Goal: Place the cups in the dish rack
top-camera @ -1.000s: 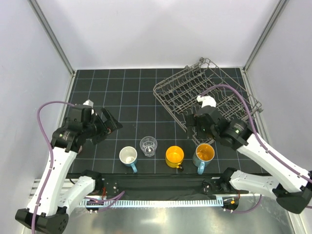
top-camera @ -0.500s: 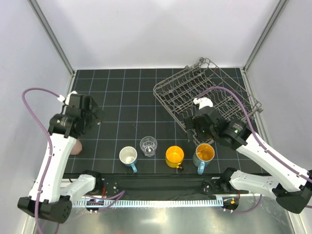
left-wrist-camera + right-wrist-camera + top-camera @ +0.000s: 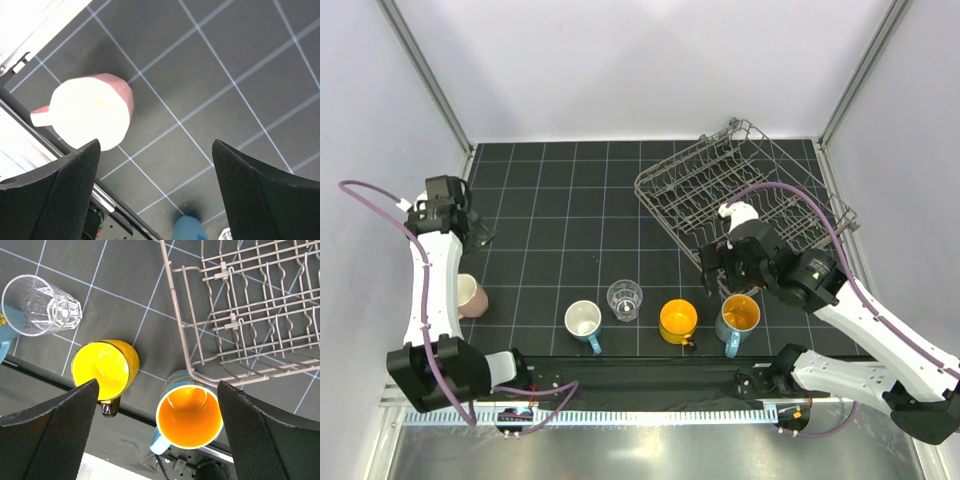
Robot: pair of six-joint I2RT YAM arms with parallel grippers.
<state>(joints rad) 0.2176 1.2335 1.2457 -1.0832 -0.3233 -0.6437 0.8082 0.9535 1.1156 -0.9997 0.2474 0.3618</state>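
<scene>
Four cups stand in a row near the front edge: a blue mug, white inside [image 3: 583,322], a clear glass tumbler [image 3: 625,299], a yellow mug [image 3: 677,320] and a blue mug, orange inside [image 3: 740,315]. A pink cup [image 3: 470,296] stands apart at the left edge. The wire dish rack [image 3: 745,195] sits at the back right with no cups in it. My left gripper [image 3: 478,238] is open and empty, above and behind the pink cup [image 3: 95,112]. My right gripper [image 3: 720,265] is open and empty over the orange-inside mug [image 3: 190,416], beside the rack's corner [image 3: 187,365].
The black gridded mat [image 3: 580,200] covers the table. White walls and metal frame posts close in the left, right and back. The right wrist view shows the tumbler [image 3: 40,305] and the yellow mug [image 3: 102,367] to the left of the orange-inside mug.
My left arm has swung left and back from the mat's middle toward the left edge, uncovering the pink cup. My right gripper has shifted slightly toward the orange-inside mug.
</scene>
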